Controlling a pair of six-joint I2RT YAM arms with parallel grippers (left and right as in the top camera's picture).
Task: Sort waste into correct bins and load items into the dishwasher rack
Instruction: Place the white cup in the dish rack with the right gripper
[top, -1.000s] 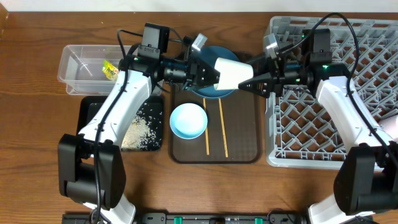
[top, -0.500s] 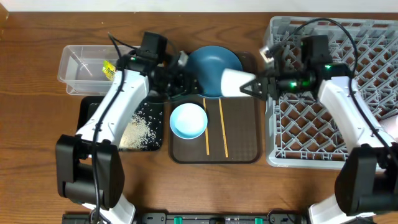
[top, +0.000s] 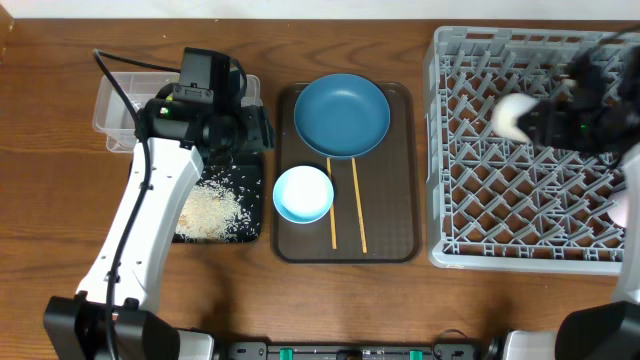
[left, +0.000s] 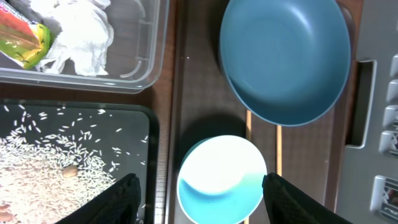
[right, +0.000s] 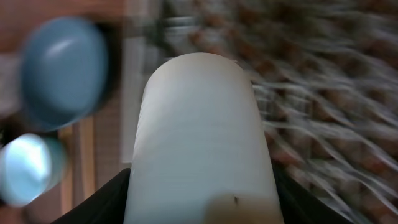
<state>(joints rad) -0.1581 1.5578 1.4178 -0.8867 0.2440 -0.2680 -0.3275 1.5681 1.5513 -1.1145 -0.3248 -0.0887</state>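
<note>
Clear container (left: 147, 73) holds crumpled tissue (left: 81, 31) and a yellow-green wrapper (left: 23, 43); black tray (left: 151, 134) holds rice (left: 37, 163). Left claw (left: 200, 196) gapes empty beside the brown tray (top: 392, 222), which carries bowl (top: 303, 193), plate (top: 342, 115) and chopsticks (top: 359, 205). Right claw (right: 202, 208), blurred, clamps the white cup (right: 199, 124) above the rack (top: 500, 215).

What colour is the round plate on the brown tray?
The plate is dark blue; it shows best in the left wrist view.

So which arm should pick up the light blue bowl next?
Probably the left. The left gripper hangs open high up and to the left of the light blue bowl, while the right gripper is busy holding the white cup over the dishwasher rack.
</note>
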